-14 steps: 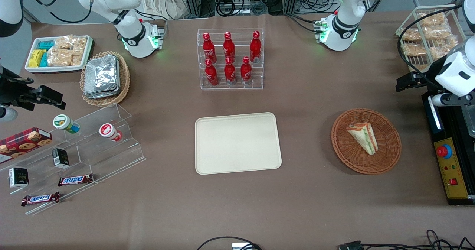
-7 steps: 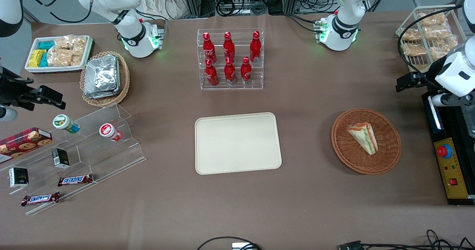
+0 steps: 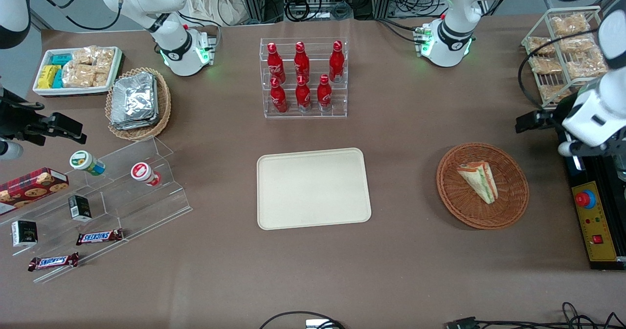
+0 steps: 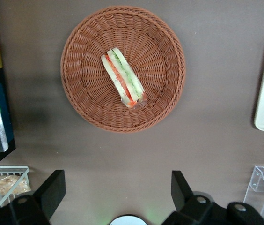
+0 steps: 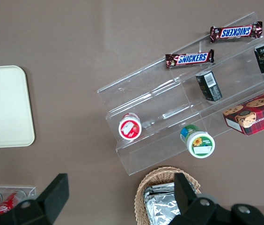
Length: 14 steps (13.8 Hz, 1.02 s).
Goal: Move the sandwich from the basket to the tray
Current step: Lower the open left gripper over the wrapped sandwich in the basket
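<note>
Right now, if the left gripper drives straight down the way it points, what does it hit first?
Probably bare tabletop. The open left gripper points down beside the basket, not over it; the sandwich lies off that line. Height is unclear.

cream tray (image 5: 3, 107) corner on brown table, clear acrylic tiered stand (image 5: 179, 103), two Snickers bars (image 5: 189, 58), cookie box (image 5: 255, 109), two lidded cups (image 5: 130, 127), foil packets in wicker basket (image 5: 165, 197)

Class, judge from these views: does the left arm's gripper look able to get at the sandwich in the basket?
Probably yes. The gripper hovers open near the basket, farther from the front camera, and nothing covers the sandwich lying inside.
</note>
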{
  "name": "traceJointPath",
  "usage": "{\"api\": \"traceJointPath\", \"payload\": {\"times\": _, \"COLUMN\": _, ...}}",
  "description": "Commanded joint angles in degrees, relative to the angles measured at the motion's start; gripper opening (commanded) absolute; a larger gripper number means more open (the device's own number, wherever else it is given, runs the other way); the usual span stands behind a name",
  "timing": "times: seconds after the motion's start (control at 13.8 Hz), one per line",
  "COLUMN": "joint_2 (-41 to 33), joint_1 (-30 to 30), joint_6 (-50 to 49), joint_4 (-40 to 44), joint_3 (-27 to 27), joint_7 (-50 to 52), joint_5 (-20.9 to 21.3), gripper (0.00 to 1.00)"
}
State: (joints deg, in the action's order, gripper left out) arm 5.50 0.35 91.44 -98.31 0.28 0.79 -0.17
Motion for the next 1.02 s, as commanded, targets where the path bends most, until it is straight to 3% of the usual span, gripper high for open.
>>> {"api": "traceJointPath", "payload": {"times": 0.0, "joint_2": 7.49, "joint_1": 0.26, "joint_6": 3.73, "joint_4": 0.58, "joint_3": 0.25, "joint_7": 2.10, "joint_5": 0.52, "gripper": 1.00}}
{"api": "traceJointPath", "payload": {"times": 0.36, "joint_2": 16.11, "joint_1": 2.89, "joint_6": 9.44, "joint_4": 1.10, "joint_3": 0.25, "joint_7": 10.97, "joint_5": -0.27, "gripper": 0.95}}
{"api": "traceJointPath", "payload": {"times": 0.65, "joint_2": 21.91, "joint_1": 2.99, "joint_6": 13.84, "joint_4": 1.63, "joint_3": 0.25, "joint_7": 21.34, "joint_5": -4.91, "gripper": 0.96}}
{"api": "traceJointPath", "payload": {"times": 0.95, "joint_2": 25.70, "joint_1": 3.08, "joint_6": 16.22, "joint_4": 1.54, "joint_3": 0.25, "joint_7": 21.97, "joint_5": -5.63, "gripper": 0.98}}
